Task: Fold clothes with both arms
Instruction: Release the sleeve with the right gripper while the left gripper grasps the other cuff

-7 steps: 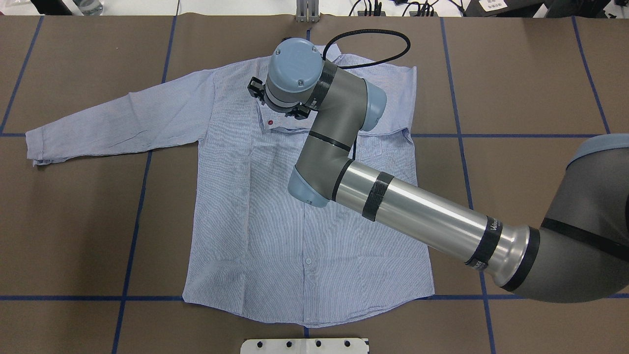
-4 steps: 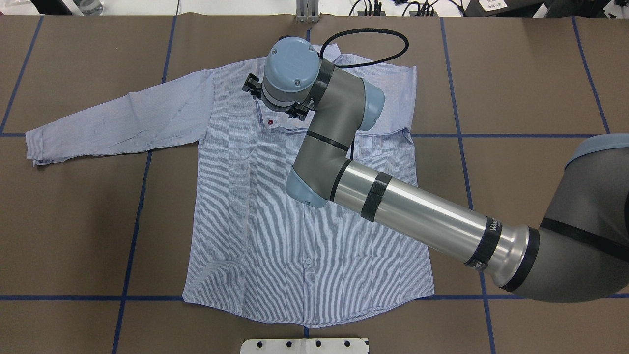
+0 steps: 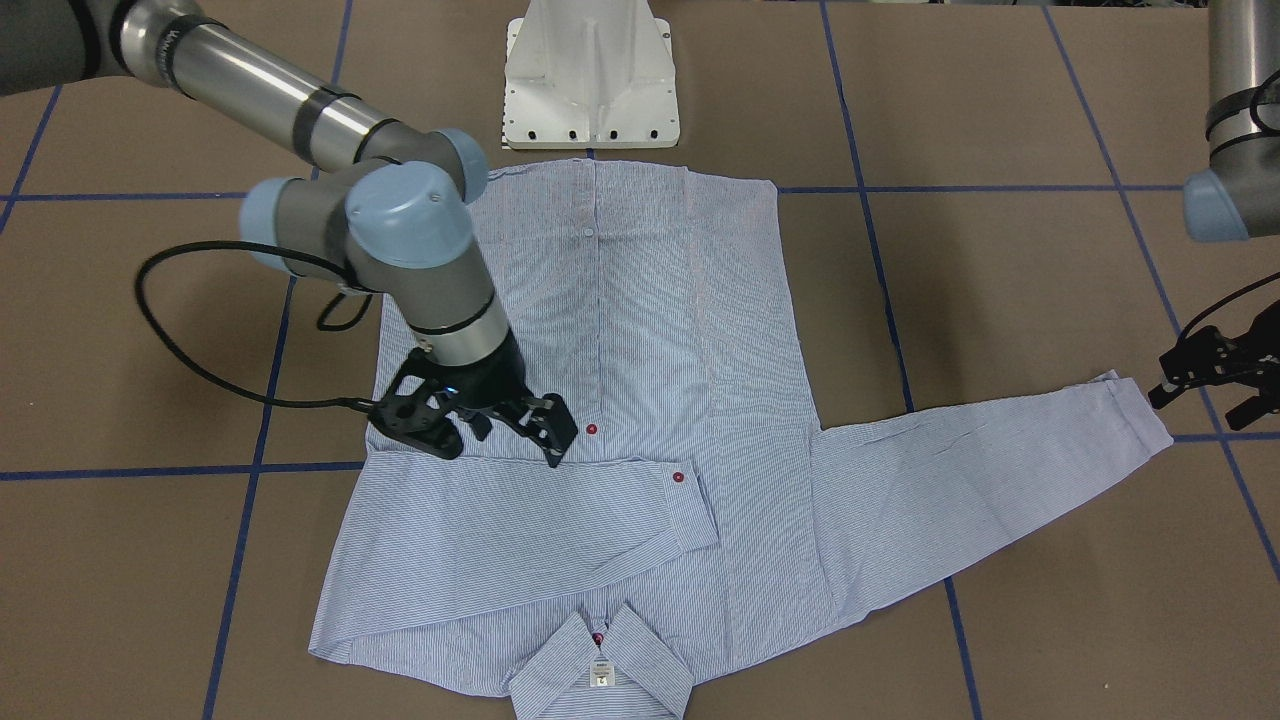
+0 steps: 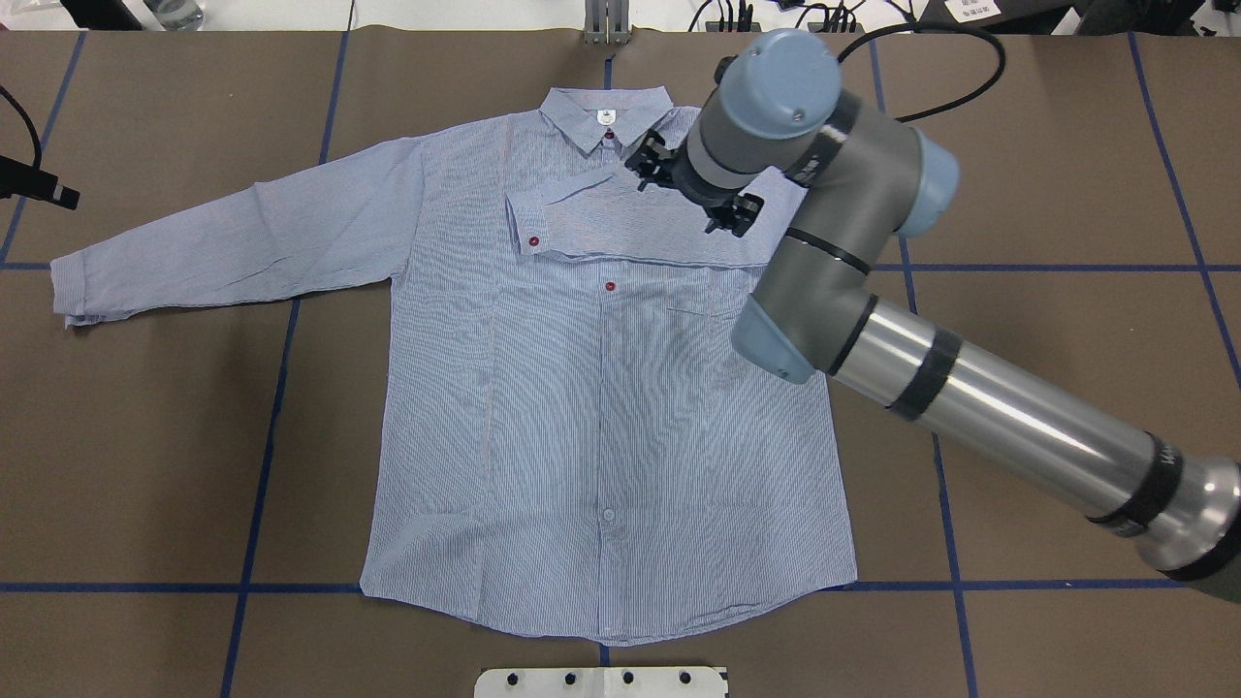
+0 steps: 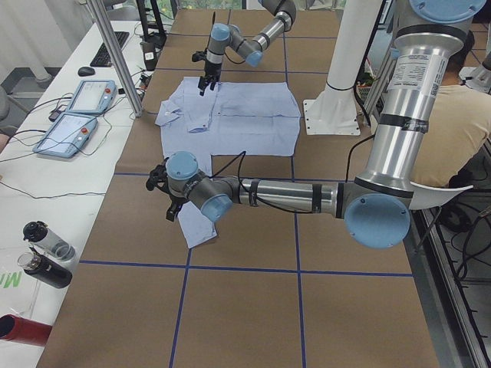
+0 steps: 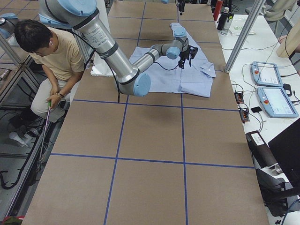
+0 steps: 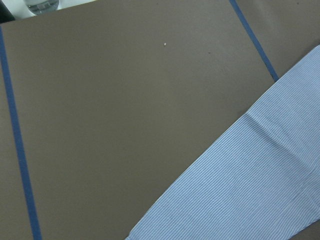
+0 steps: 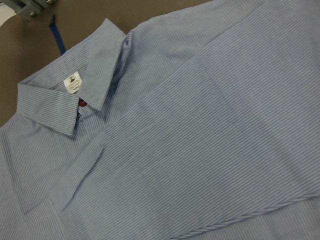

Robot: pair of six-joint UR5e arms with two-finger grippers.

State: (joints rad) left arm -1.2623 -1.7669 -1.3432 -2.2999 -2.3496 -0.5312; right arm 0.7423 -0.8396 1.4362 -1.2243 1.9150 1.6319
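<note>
Blue shirt [image 4: 601, 436], 1 sleeve [image 4: 620, 228] across chest

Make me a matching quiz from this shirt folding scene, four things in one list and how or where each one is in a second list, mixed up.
Column one:
1. sleeve on the robot's left
2. sleeve on the robot's right
3. collar
4. right gripper

Column two:
A. open, over the shirt
B. folded across the front
C. bears a small white label
D. stretched out flat to the side

Pairs: 1-D, 2-B, 3-C, 4-A
</note>
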